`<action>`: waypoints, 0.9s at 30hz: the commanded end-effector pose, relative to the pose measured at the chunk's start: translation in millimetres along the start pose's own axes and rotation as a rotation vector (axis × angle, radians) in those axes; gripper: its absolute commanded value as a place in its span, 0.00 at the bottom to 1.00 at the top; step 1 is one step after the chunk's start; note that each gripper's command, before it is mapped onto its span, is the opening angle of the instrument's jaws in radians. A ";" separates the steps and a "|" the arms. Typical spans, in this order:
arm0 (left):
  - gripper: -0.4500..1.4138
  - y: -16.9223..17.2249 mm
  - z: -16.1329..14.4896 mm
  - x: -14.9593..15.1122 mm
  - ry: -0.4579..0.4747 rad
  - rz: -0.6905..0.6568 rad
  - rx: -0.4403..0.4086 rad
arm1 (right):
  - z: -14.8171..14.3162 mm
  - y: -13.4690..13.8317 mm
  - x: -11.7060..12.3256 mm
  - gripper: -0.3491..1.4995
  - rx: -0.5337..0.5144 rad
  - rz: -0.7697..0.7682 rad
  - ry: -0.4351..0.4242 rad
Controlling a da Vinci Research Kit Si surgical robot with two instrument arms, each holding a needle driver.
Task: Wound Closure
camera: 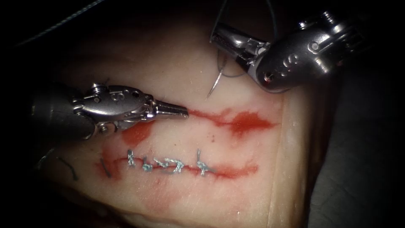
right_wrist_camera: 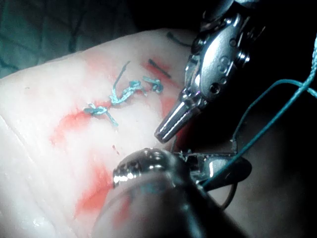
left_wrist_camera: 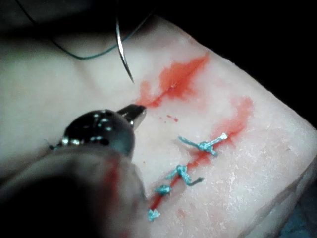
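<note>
Left tool (camera: 179, 112) jaws closed, empty, at the open cut (camera: 236, 122); right tool (camera: 223, 38) jaws gripping the needle (camera: 216, 84) above tissue (camera: 177, 67).

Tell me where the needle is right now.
In the endoscope view the needle hangs from the right tool, tip just above the tissue beyond the open cut, not in it.
</note>
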 end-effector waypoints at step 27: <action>0.00 -0.8 3.7 2.3 0.011 -0.264 -0.235 | 2.5 2.5 -0.5 0.00 -0.143 -0.356 -0.176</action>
